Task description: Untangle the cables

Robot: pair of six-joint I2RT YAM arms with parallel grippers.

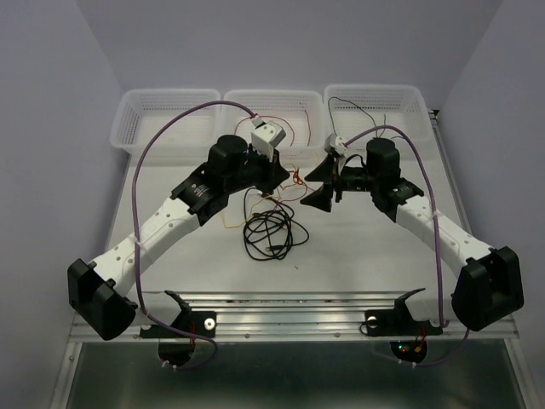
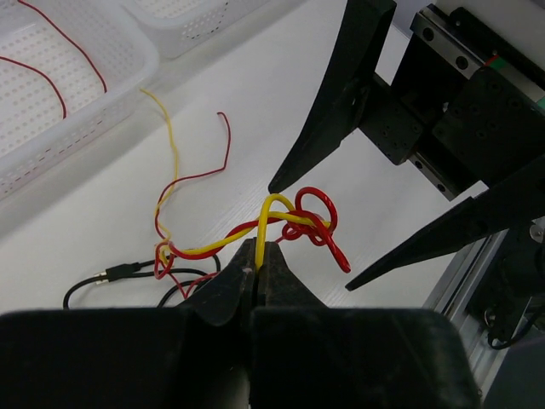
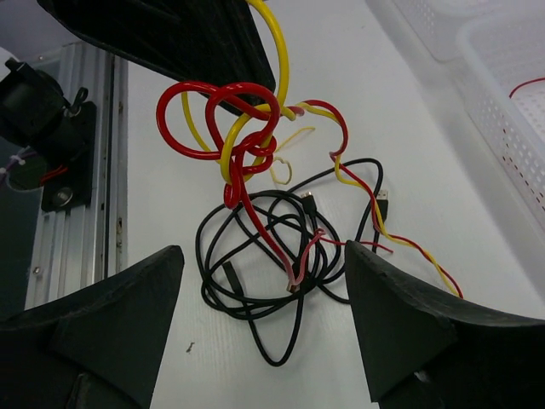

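Note:
A dark red wire (image 2: pixel 319 200) and a yellow wire (image 2: pixel 266 213) are knotted together and lifted off the table. My left gripper (image 2: pixel 258 256) is shut on the yellow wire just beside the knot. In the top view it (image 1: pixel 289 176) holds the knot (image 1: pixel 298 179) at the table's middle. In the right wrist view the knot (image 3: pixel 238 128) hangs above a black cable coil (image 3: pixel 255 264) with plug ends. My right gripper (image 3: pixel 264 328) is open and empty, facing the knot from the right (image 1: pixel 306 192). The black coil (image 1: pixel 268 234) lies on the table in front.
Three white baskets (image 1: pixel 166 119) stand along the back. The middle one (image 1: pixel 272 104) holds a thin red wire (image 1: pixel 285 122); the right one (image 1: pixel 375 95) holds a black wire. A metal rail (image 1: pixel 289 307) runs along the near edge.

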